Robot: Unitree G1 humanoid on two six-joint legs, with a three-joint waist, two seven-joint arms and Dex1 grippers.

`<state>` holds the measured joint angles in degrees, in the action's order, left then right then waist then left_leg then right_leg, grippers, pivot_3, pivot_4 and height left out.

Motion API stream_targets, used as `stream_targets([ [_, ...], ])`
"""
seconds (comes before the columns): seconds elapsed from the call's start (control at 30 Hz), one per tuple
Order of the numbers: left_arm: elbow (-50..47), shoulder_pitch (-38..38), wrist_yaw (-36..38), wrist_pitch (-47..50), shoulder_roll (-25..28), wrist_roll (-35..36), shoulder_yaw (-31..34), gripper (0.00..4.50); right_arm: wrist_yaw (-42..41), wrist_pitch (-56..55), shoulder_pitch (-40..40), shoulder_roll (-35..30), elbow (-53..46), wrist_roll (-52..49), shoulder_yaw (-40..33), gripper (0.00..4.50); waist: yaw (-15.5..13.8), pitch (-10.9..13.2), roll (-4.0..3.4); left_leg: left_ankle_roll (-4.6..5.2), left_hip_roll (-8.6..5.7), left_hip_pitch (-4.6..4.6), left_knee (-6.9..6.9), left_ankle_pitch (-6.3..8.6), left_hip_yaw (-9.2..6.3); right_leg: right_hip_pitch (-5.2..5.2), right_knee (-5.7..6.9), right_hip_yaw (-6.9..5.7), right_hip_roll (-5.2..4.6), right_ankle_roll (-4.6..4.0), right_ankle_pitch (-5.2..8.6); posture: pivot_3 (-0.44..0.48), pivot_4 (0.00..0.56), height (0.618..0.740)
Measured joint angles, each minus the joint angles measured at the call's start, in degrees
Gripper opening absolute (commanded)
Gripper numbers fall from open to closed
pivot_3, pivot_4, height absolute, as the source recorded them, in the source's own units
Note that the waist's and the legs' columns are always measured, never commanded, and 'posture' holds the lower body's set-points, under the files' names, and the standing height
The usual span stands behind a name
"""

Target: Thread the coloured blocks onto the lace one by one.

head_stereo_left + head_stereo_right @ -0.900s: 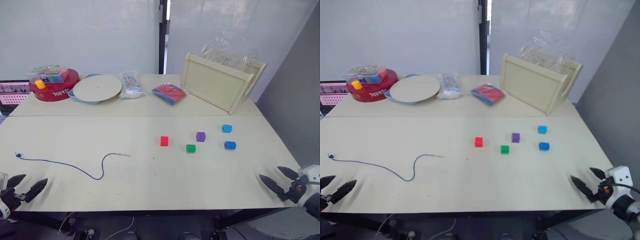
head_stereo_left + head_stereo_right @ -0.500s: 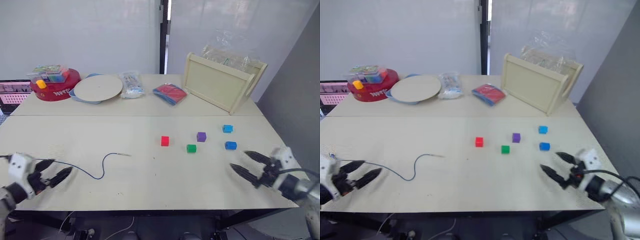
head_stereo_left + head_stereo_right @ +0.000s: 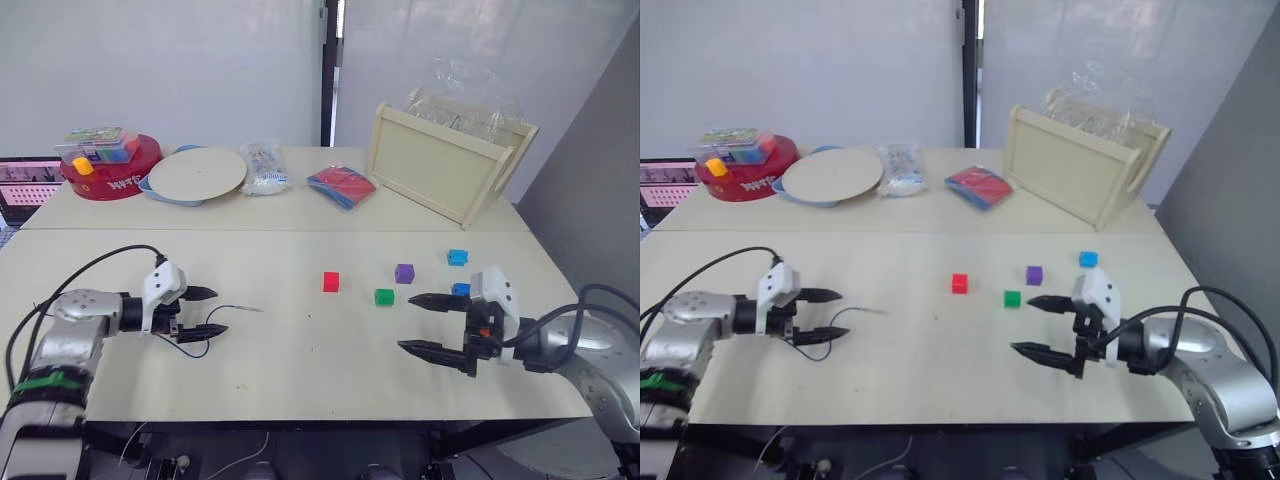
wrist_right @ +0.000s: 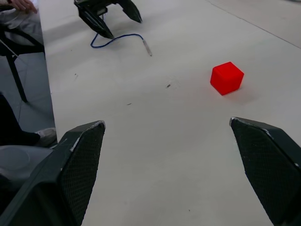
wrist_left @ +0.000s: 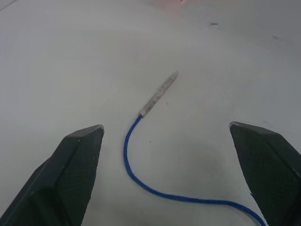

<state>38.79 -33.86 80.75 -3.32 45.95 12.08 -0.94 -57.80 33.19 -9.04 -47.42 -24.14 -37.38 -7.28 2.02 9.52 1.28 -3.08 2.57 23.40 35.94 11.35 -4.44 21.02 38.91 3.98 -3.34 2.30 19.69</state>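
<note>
Lace, thin dark blue cord (image 3: 190,347), lies between your spread left gripper (image 3: 207,311) fingers; clamping misses its pale tip at two o'clock. Right gripper (image 3: 420,323) gapes empty.

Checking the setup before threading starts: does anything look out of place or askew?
Nothing stands out. The lace lies loose on the table, the coloured blocks sit apart and unthreaded, and both grippers are open.

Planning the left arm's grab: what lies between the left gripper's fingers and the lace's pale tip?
Only bare table. In the left wrist view the lace curves between the open left gripper's fingers, its tip ahead, unobstructed.
</note>
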Motion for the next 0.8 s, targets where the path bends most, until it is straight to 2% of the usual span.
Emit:
stream_targets([
  [0.07, 8.92, -5.86, 0.93, -4.15, -1.74, -3.2, -1.98, 4.5, 1.04, 0.29, 0.39, 0.55, -0.44, 0.04, -0.05, 4.48, -0.03, 0.01, 0.02, 0.01, -0.02, 0.08, 0.05, 0.0, -0.02, 0.06, 0.06, -0.02, 0.0, 0.0, 0.0, 0.0, 0.15, 0.74],
  [0.2, 20.78, -14.03, 1.77, -8.78, -5.29, -6.66, -3.71, 4.5, 3.37, 0.74, 1.74, 1.8, -2.0, 0.08, -0.3, 4.48, -0.01, 0.02, 0.04, 0.01, -0.05, 0.26, 0.17, 0.0, -0.05, 0.13, 0.08, -0.04, -0.01, 0.02, 0.01, 0.0, 0.15, 0.74],
  [0.4, 28.8, -17.53, 1.29, -13.03, -8.41, -9.81, -4.23, 4.5, 6.24, 1.33, 4.21, 2.05, -4.18, 0.02, -2.36, 4.48, 0.08, 0.0, 0.0, 0.03, -0.06, 0.19, 0.21, -0.01, -0.06, 0.11, 0.18, -0.04, -0.02, 0.04, 0.02, 0.0, 0.15, 0.74],
  [0.5, 29.83, -17.25, 0.47, -14.8, -8.64, -10.46, -4.16, 3.75, 7.47, 1.58, 4.52, 2.04, -5.7, -0.27, -3.53, 4.5, 0.08, -0.01, -0.01, 0.03, -0.06, 0.06, 0.21, -0.01, -0.06, -0.01, 0.17, -0.03, -0.03, 0.06, 0.03, 0.0, 0.15, 0.74],
  [0.8, 30.58, -16.56, 0.12, -15.55, -9.4, -10.58, -3.98, 0.75, 9.02, 1.9, 5.9, 2.02, -6.47, -1.12, -5.32, 4.5, 0.1, -0.18, -0.28, 0.11, -0.07, -0.29, 0.17, 0.04, -0.05, -0.39, 0.08, -0.02, -0.03, 0.1, 0.06, 0.0, 0.15, 0.74],
])
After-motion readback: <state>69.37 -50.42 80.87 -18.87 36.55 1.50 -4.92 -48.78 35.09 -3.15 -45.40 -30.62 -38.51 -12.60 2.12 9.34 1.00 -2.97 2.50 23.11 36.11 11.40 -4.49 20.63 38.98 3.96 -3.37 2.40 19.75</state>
